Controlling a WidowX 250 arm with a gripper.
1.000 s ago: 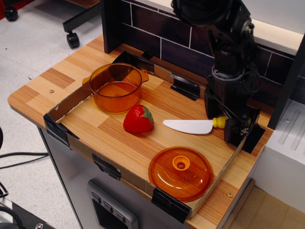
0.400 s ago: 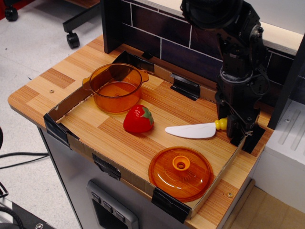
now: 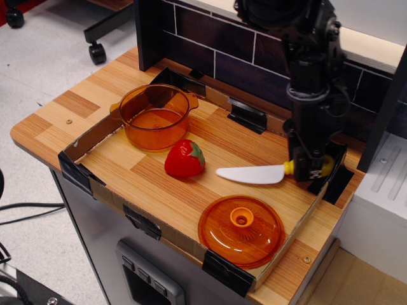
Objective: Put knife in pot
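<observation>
Gripper looks closed on the knife by its yellow handle; I would lift it level, then carry toward ten o'clock over the strawberry to the pot.

strawberry mid table, orange lid near front right edge, cardboard border around the work area.

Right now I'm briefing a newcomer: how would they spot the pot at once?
Look in the cardboard-walled tray on the wooden counter, at its far left corner. The pot stands there behind the strawberry: deep, translucent orange, two side handles, unlike the flat knobbed lid.
</observation>
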